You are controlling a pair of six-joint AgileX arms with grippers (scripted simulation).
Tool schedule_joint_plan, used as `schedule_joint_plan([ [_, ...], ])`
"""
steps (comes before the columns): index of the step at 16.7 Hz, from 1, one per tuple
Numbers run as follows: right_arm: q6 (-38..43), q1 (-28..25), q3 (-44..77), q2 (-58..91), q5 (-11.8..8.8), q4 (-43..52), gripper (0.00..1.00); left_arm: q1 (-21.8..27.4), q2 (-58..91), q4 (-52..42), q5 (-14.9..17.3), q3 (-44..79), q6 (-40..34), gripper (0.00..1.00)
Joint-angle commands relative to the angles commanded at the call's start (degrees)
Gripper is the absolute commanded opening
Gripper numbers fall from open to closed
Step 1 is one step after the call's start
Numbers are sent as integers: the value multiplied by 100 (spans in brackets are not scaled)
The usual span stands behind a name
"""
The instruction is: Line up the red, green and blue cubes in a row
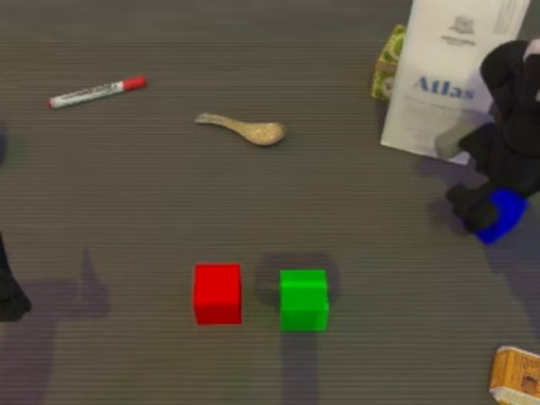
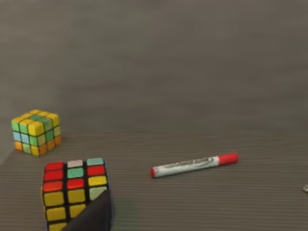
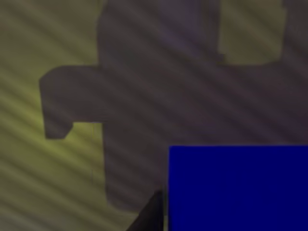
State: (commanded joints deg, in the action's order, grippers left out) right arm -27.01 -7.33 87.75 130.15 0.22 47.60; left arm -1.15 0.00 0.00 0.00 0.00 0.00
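The red cube (image 1: 217,293) and the green cube (image 1: 304,299) were seen side by side on the gray table (image 1: 253,211), near its front middle, with a narrow gap left between them — red on the left, green on the right. The blue cube (image 1: 499,215) was found well apart from that pair, at the right side of the table, where it was held in the right gripper (image 1: 488,213), clenched on it; in the right wrist view the blue face (image 3: 238,187) filled the near corner below the arm's own shadow. Just behind the right arm a white "Atlas" bag (image 1: 439,80) was stood upright, with a green box (image 1: 388,61) beside it. A red-capped marker (image 1: 95,91) and a wooden spoon (image 1: 245,128) were laid farther back. The left gripper (image 1: 10,299) was parked at the left edge — whether released or clenched could not be told. Two puzzle cubes (image 2: 74,192) were shown in the left wrist view.
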Motion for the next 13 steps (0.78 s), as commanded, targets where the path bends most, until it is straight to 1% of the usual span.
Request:
schedule_joint_plan([
  [3, 0, 0, 0, 0, 0, 0, 2, 0, 0, 0, 0, 0, 0, 100],
  [4, 0, 0, 0, 0, 0, 0, 0, 0, 0, 0, 0, 0, 0, 100],
  [11, 0, 0, 0, 0, 0, 0, 0, 0, 0, 0, 0, 0, 0, 100],
  [12, 38, -11, 25, -144, -50, 73, 0, 0, 0, 0, 0, 0, 0, 100],
  [13, 37, -13, 36, -152, -52, 92, 0, 0, 0, 0, 0, 0, 0, 100],
])
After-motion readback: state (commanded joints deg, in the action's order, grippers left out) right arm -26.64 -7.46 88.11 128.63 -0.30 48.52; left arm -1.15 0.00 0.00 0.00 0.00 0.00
